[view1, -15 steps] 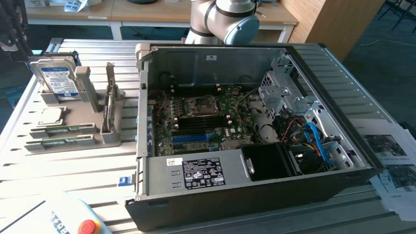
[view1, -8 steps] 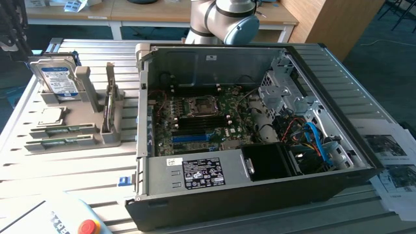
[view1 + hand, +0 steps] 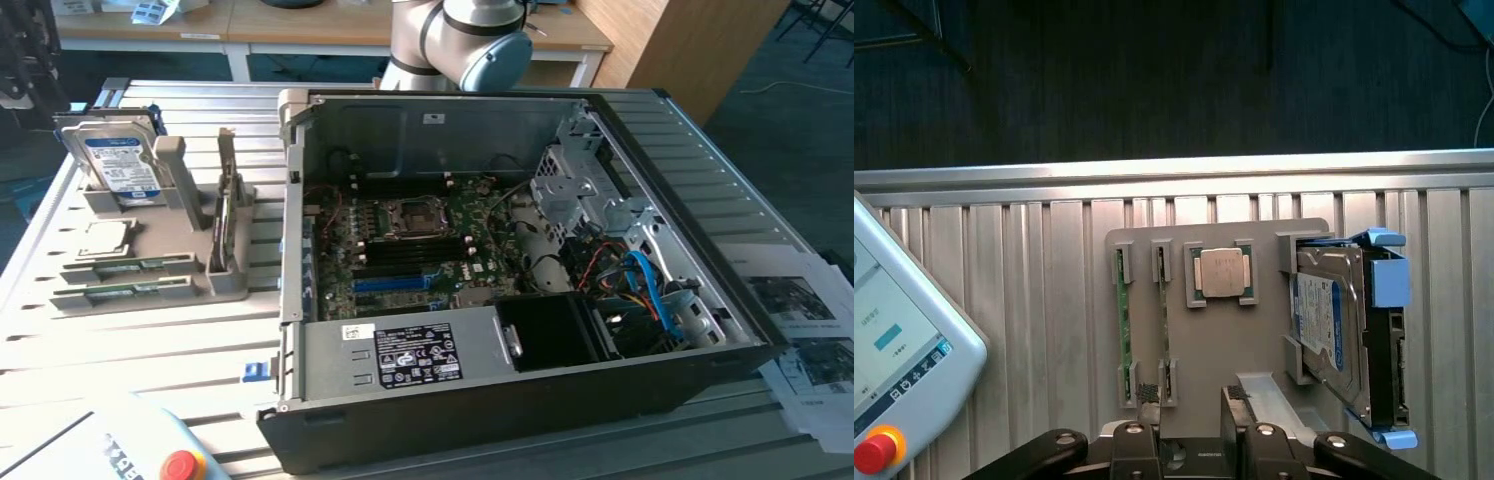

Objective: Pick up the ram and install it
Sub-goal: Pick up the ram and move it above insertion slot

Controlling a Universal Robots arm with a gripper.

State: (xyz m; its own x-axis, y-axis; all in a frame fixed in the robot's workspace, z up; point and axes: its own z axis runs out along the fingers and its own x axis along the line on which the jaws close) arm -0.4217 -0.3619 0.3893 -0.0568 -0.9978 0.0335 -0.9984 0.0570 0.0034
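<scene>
Plainly empty, the jaws stand apart, facing the grey holder [image 3: 1204,350] — two ram sticks [image 3: 1121,320] sit in its slots.

Robotics lab: open computer case [image 3: 534,412] on slatted metal bench [image 3: 147,345], teach pendant [image 3: 94,445] beside.

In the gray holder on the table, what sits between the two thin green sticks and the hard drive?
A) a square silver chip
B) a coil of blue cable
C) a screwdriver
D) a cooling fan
A: in the wrist view, a square silver chip lies in its own pocket of the gray holder, with the ram sticks on one side and the hard drive on the other.
</scene>
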